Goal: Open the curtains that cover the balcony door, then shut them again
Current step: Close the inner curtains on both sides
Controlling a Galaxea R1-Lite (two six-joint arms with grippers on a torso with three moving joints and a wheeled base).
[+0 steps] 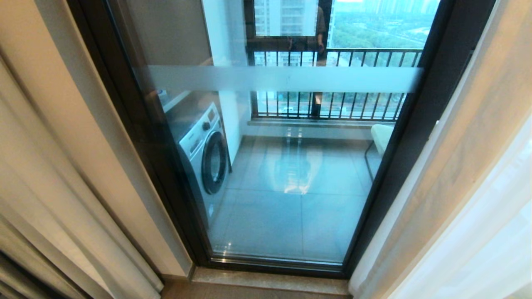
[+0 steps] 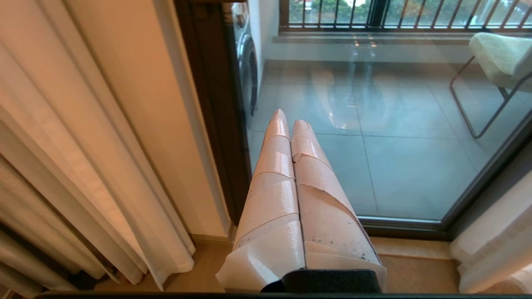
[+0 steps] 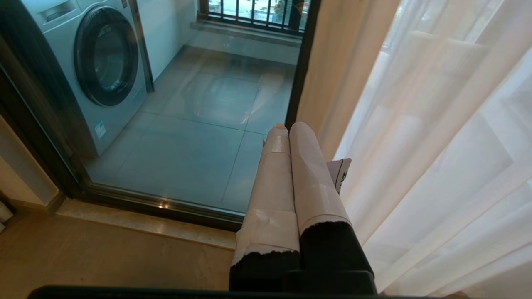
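Curtains (image 1: 478,199) parted either side, balcony door (image 1: 291,174) glass uncovered, apparently shut.

I count two curtains (image 1: 478,199), one gathered at each side of the opening. Between them I see one balcony door (image 1: 286,79) pane, carrying one frosted band (image 1: 332,79). Beyond the glass I log one washing machine (image 1: 203,149), one chair (image 2: 498,58) and one barred railing (image 1: 332,104). Two grippers register: left gripper (image 2: 289,120) and right gripper (image 3: 287,126), two taped fingers apiece, pressed together.
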